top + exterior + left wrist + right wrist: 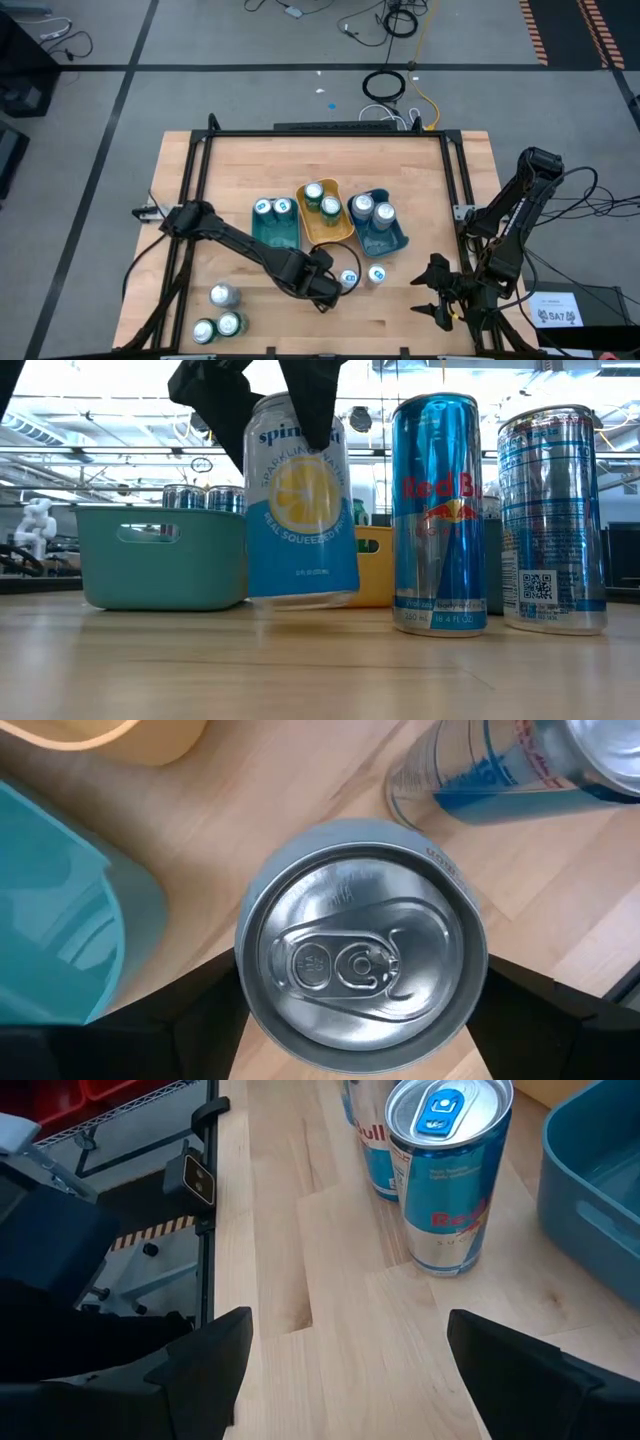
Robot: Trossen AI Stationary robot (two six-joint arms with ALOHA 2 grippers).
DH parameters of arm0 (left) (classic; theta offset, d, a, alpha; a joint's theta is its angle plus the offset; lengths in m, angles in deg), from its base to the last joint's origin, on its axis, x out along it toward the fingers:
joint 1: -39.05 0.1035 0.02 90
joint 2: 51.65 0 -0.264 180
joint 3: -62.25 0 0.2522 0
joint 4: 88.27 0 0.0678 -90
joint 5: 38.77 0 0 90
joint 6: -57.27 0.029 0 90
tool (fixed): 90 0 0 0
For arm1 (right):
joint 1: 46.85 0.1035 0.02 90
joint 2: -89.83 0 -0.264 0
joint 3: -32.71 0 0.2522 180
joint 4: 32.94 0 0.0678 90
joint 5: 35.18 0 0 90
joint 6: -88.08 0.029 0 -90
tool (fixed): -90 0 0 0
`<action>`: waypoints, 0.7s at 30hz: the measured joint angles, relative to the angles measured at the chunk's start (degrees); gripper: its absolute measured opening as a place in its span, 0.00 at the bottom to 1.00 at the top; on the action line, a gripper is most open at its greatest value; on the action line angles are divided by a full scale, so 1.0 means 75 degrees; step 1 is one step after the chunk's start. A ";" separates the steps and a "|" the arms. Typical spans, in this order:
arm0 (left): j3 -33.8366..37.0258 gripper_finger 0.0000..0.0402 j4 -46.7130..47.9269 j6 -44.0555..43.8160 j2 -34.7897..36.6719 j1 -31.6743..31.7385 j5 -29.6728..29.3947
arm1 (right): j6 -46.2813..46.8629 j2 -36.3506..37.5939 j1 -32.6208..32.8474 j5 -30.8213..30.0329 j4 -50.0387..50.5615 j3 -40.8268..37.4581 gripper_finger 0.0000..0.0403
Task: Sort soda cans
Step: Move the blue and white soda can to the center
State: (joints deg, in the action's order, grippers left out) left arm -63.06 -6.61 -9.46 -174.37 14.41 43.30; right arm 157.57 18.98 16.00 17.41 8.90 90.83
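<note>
A white-and-blue soda can [300, 510] with a yellow lemon print hangs just above the table, in front of the teal tray [275, 228]. My left gripper [325, 285] is shut on it from above and hides it in the high view. In the left wrist view its silver top [360, 960] shows between the two dark fingers. Two blue-and-silver soda cans [349, 280] [377, 273] stand upright on the table just to its right. My right gripper [440, 292] waits open near the table's near right corner, fingers apart over bare wood [345, 1370]. My left gripper pinches the can's upper wall just below the rim [248, 992] between its two fingers, one on each opposite side. The fingers [315, 405] come from above, pointing down. The can hangs upright, its base a little clear of the table.
A teal, a yellow [325, 215] and a blue tray [382, 228] stand side by side mid-table, each with two cans inside. Three more cans [220, 312] stand at the near left. A black frame rail [330, 133] borders the wooden table.
</note>
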 joint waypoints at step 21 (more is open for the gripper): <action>0.0009 0.83 -0.0026 -0.0057 -0.0034 -0.0001 -0.0184 | -0.0014 0.0000 0.0000 0.0000 0.0002 0.0000 0.81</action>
State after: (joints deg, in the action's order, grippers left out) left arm -62.99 -6.81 -9.89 -174.62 14.40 41.92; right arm 157.46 18.98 16.00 17.41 8.91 90.83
